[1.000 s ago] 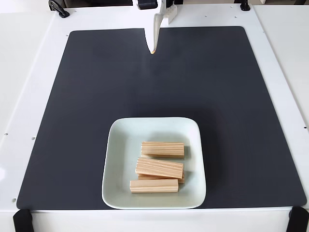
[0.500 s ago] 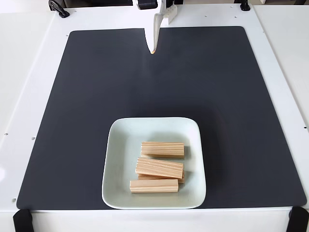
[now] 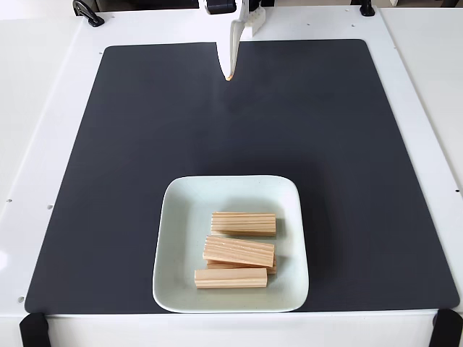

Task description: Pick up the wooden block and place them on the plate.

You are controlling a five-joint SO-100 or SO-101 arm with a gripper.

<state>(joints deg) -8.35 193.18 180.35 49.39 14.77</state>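
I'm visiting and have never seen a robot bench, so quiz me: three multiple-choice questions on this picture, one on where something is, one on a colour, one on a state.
1. Where do the light pine wooden blocks lie?
A. on the mat
B. in the pale mint-white square plate
C. on the white table

2. What colour is the mat under the plate?
A. dark grey
B. red
C. green

3. What is the white gripper doing?
A. holding a block
B. pressing on the plate
C. hanging at the mat's far edge, holding nothing

Answers: 1 B, the blocks rest inside the plate's rim, one partly hidden under another. 2 A, the mat is dark grey. 3 C, the gripper's tip is far from the plate with no block in it.
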